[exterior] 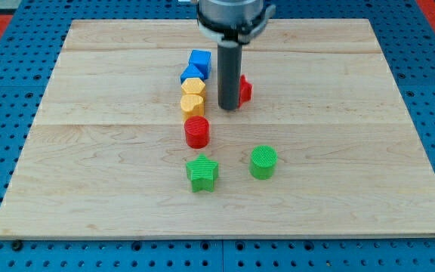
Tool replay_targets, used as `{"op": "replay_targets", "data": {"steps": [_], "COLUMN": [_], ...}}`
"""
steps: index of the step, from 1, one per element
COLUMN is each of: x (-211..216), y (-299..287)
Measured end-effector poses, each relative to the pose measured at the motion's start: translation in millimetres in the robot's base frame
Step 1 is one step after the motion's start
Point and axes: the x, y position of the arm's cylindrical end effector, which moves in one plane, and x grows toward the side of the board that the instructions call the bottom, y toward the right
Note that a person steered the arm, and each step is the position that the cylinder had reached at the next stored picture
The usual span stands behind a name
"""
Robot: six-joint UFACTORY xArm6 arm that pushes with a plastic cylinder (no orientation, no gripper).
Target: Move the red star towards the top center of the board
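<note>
Rod against the red star, far centre of the board

My tip [229, 108], a bare rod with no jaws to part or close, stood just left of the red star [244, 90], which it partly hid. Further left ran a column: two blue blocks [196, 66], two yellow blocks [192, 95], a red cylinder [197, 131]. Nearer lay a green star [202, 173] and a green cylinder [263, 162] on the wooden board [353, 151].

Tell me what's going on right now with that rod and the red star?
My tip down beside red star, on its left, contact unclear. Star mostly hidden behind rod. Path to top centre open; blue blocks and yellow blocks stand left.
</note>
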Motion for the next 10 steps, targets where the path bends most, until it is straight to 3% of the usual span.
{"op": "replay_targets", "data": {"steps": [2,3,5,6,7,10], "x": [-20,10,18,17,17,-45], "y": [0,0,0,47,49,-18]}}
